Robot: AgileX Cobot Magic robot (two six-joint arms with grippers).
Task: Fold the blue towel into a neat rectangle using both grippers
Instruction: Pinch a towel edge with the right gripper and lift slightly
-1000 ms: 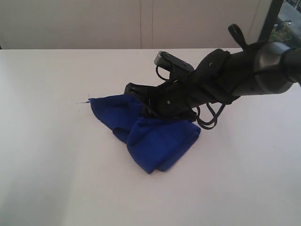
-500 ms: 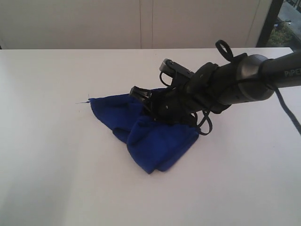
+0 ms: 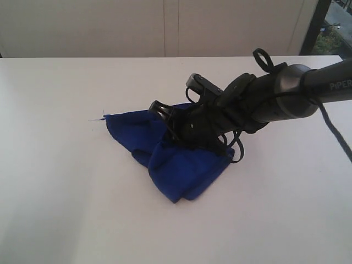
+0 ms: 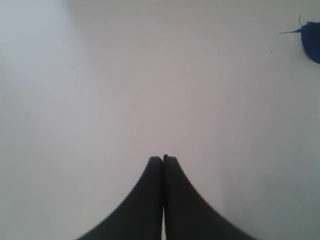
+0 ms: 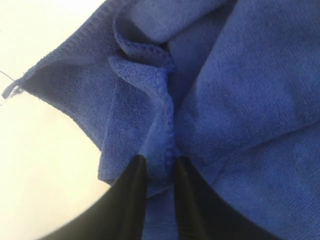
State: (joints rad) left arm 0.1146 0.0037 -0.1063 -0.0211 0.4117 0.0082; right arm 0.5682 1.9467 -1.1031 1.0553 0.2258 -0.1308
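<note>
The blue towel (image 3: 184, 165) lies crumpled in a bunched heap at the middle of the white table (image 3: 66, 192), its loose thread (image 3: 98, 118) sticking out at the left corner. My right gripper (image 3: 168, 124) reaches in from the right and presses down into the top of the heap. In the right wrist view its fingers (image 5: 135, 175) are closing around a raised hemmed fold of the towel (image 5: 240, 75), but the gripper (image 5: 159, 162) is not yet shut on it. My left gripper (image 4: 163, 159) is shut and empty above bare table; only a towel corner (image 4: 312, 40) shows far off. It is out of the exterior view.
The dark "PIPER" arm segment (image 3: 330, 88) and its looping cables (image 3: 239, 148) stretch over the right half of the table. A pale wall (image 3: 165, 27) runs behind the table's far edge.
The right arm lowered its gripper slightly into the towel's top. The heap kept its shape.
</note>
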